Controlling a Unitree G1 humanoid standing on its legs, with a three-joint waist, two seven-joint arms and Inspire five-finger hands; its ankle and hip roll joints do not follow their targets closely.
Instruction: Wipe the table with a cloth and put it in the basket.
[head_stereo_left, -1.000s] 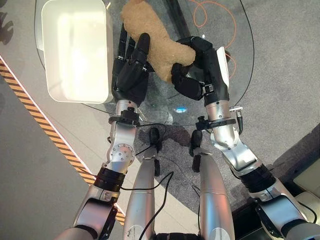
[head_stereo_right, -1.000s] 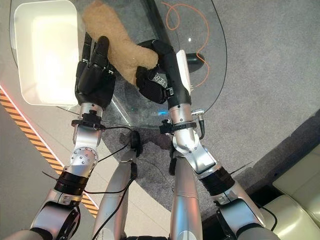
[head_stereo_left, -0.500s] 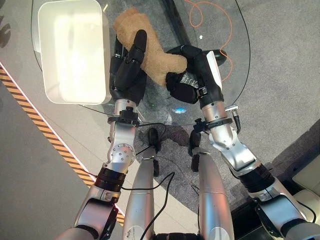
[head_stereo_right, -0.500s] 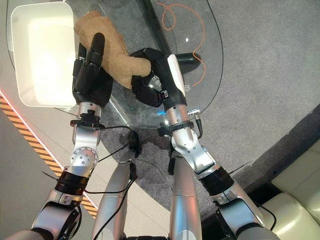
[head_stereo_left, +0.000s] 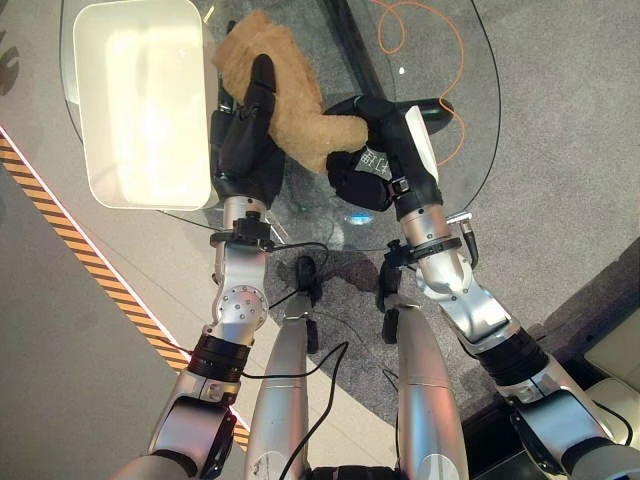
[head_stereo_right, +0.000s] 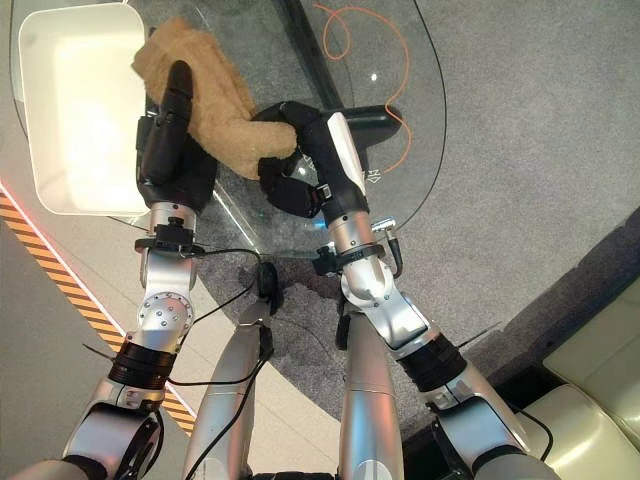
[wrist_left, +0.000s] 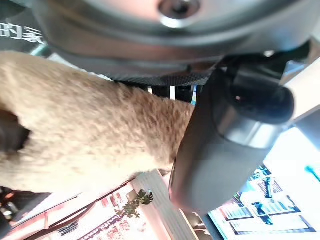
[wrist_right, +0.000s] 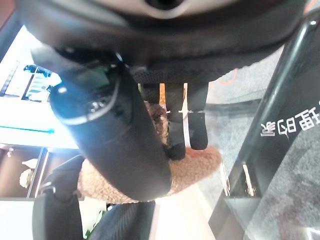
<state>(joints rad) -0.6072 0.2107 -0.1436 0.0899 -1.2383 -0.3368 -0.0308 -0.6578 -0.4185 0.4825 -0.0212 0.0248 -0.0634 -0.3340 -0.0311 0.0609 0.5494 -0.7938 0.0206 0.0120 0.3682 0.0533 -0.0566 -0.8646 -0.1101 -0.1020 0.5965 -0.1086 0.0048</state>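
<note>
A tan fluffy cloth (head_stereo_left: 290, 90) is held above the round glass table (head_stereo_left: 470, 130), its far end reaching the rim of the white rectangular basket (head_stereo_left: 150, 196). My left hand (head_stereo_left: 243, 150) holds the cloth's left side, its thumb (wrist_left: 215, 150) laid over the pile (wrist_left: 75, 140) and its fingers underneath. My right hand (head_stereo_left: 372, 160) is curled round the cloth's near right end (wrist_right: 200, 165). Both hands hold it between them, just right of the basket.
The basket takes up the table's left part and overhangs the edge. Through the glass I see a dark table bar (head_stereo_left: 350, 40) and an orange cable (head_stereo_left: 420, 40) on the grey carpet. Striped floor tape (head_stereo_left: 90, 260) runs at left.
Both hands have shifted the cloth only slightly leftward toward the basket; its far end is still at the basket's rim. The right hand has followed, still closed on the near end.
</note>
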